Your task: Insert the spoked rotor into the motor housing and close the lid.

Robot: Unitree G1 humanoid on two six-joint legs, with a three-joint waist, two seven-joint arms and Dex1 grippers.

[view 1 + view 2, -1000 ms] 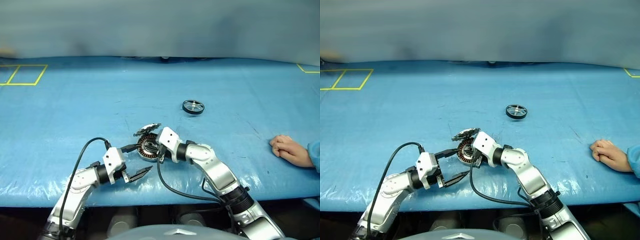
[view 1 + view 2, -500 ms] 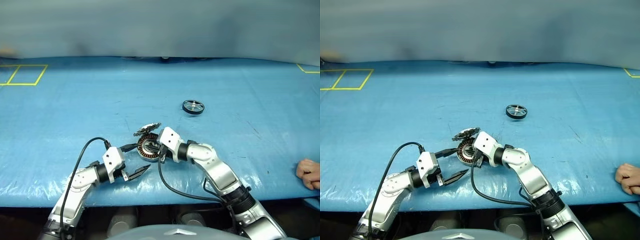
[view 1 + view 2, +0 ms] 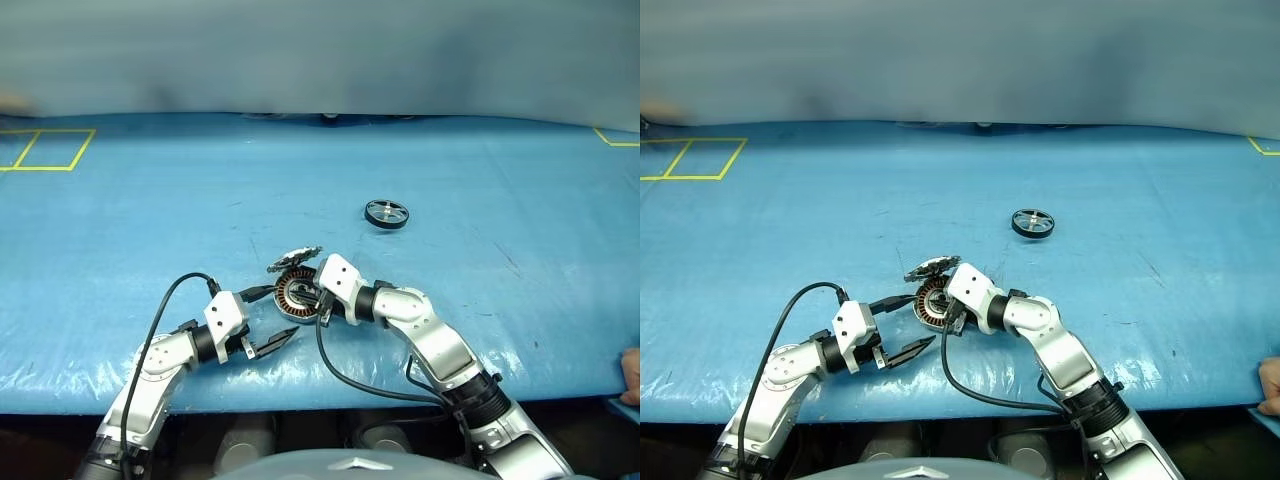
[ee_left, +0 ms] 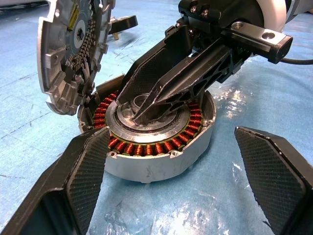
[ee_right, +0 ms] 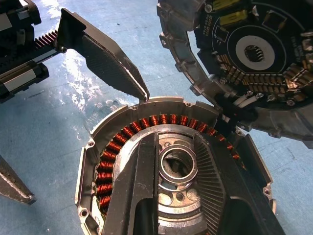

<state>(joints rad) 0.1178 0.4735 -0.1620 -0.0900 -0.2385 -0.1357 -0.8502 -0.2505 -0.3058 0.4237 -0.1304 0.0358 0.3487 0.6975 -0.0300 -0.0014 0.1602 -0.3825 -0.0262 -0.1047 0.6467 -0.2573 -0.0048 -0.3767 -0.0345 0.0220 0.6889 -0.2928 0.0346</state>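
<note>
Right tool (image 4: 142,110) blocks motor housing (image 4: 151,147) cavity; spoked rotor (image 3: 386,213) unobstructed

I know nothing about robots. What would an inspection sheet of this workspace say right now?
Surface: blue sheet covering the table, yellow tape marks at the far corners.
Job's things: motor housing lies open, copper windings showing; lid stands raised at its edge; spoked rotor lies apart, farther out on the sheet, not yet inserted.
Clutter: nothing seen.
Grippers: left gripper open, one finger on each side of the housing; right gripper with its fingers at the housing's silver hub.
Cables: black cable loops along each arm.
Surroundings: a person's hand at the table's right edge.
</note>
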